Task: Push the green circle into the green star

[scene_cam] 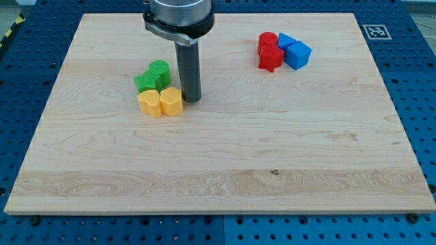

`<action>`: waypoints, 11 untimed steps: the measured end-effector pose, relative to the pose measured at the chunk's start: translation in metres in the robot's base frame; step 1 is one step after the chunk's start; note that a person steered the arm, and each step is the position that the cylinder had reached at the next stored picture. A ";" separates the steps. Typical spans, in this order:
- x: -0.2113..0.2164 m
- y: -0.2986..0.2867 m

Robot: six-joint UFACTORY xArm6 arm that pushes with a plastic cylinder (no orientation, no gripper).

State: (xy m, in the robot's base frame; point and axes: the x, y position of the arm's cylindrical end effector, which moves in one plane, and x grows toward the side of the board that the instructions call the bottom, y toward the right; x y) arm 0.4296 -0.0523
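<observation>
— Toward the far left of the pale wooden table, where does the job stand?

— The green round plastic block sits touching the green star-shaped plastic block, the circle just far and right of the star. So I judge the push is at its close, or already done.

— And the end effector?

— It is a plain dark rod with no jaws, so there is nothing to stand apart or together. My tip rests on the table just right of the yellow hexagonal plastic block, right of and slightly nearer than the green pair.

— What does the next move call for?

— Little, I think: if a firmer join is wanted, the tip must go round to the far right of the circle and press it leftward and nearer (without dragging the yellows along).

— Count them.

— Two green, two yellow, counting the yellow heart-like plastic block. Far right: two red plastic blocks and two blue plastic blocks, shapes unclear. Eight in all.
</observation>
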 end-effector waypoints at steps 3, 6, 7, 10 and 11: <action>-0.034 0.007; -0.085 -0.021; -0.101 -0.030; -0.071 -0.046; -0.059 -0.046</action>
State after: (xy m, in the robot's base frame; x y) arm 0.3702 -0.0985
